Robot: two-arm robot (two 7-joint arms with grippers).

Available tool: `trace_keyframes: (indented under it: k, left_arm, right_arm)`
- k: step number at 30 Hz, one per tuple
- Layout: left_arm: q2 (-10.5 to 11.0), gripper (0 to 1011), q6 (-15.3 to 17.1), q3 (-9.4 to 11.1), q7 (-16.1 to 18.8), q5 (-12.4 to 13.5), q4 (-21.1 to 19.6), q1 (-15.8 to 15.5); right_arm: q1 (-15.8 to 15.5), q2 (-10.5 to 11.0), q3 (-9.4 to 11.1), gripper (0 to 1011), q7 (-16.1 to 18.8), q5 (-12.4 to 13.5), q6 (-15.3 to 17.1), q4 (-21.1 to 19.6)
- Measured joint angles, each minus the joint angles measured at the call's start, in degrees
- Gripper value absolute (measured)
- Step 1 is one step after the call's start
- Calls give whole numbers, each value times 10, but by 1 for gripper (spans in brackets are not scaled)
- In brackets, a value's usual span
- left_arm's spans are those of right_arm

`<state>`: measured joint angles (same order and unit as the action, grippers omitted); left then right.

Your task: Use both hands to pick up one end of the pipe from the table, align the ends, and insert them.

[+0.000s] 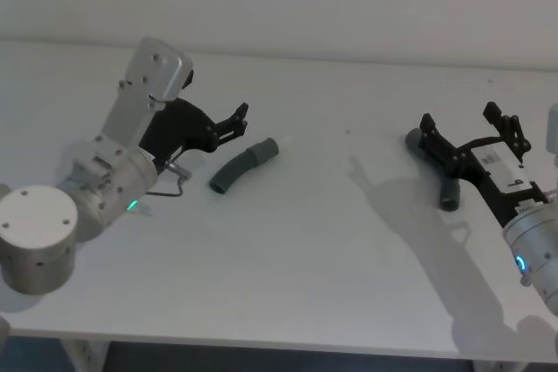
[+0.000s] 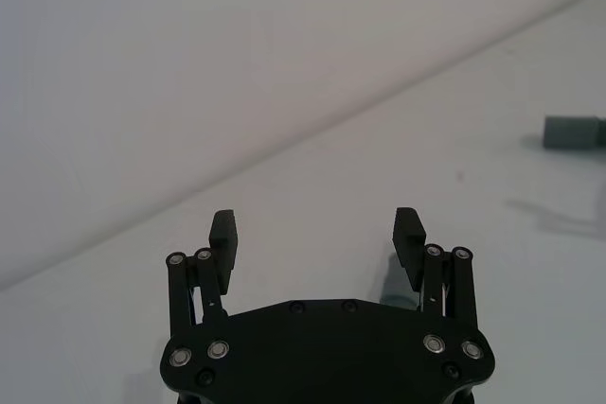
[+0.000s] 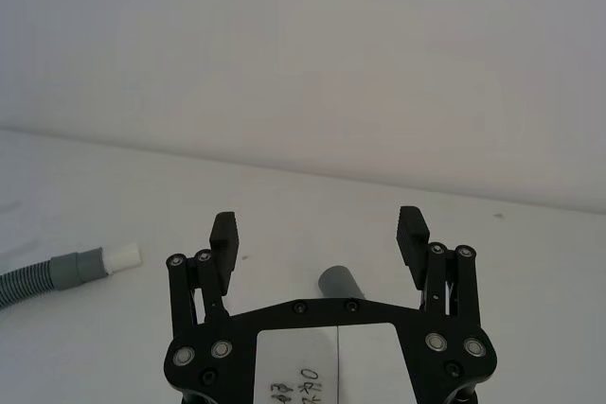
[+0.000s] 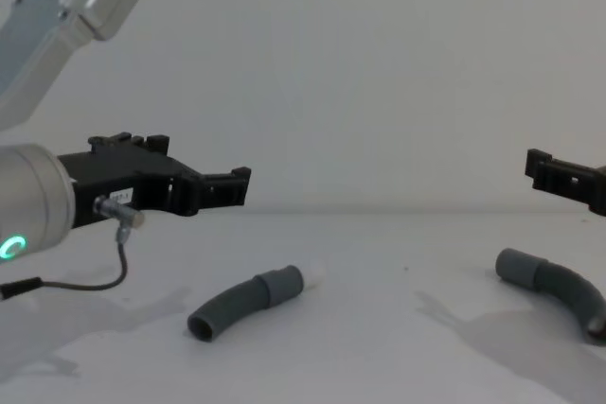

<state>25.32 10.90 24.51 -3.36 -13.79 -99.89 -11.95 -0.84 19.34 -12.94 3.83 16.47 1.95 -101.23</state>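
The left end effector [image 1: 237, 119] [image 2: 315, 229] [image 4: 237, 182] hangs spread wide with nothing between its fingers, raised off the counter [image 1: 305, 259] on the left-edge side of the first hose piece [image 1: 244, 165] [image 4: 251, 300]. That curved, ribbed piece lies flat in the counter's left half, about midway between the near and far edges, and its white tip [image 4: 312, 276] [image 3: 121, 257] points toward the right edge. The second hose piece [image 1: 449, 195] [image 4: 559, 290] lies near the right edge, with its smooth grey socket cuff [image 3: 339, 283] [image 4: 516, 265] turned toward the far edge. The right end effector [image 1: 459, 119] [image 3: 317, 229] [image 4: 540, 167] is likewise wide open and empty. It sits above this piece, and the chest view shows clear space between them.
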Motion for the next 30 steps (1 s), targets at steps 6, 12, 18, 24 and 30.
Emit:
trace_keyframes:
  k: [6,12,18,24,30]
  left_arm:
    - [29,1001,53,-5,-37,-15,-29,-3]
    - [57,1001,91,-3,-89,-27,-41,-22]
    - [77,1001,112,7,-149,-36,-31,-56]
    - [85,1001,124,23,-204,-42,1,-96]
    - [85,1001,130,39,-241,-46,34,-127]
  right_arm:
    - [0,0,0,1002,0,0,0,0]
    - [0,0,0,1002,0,0,0,0]
    - [0,0,0,1002,0,0,0,0]
    - [0,0,0,1002,0,0,0,0]
    - [0,0,0,1002,0,0,0,0]
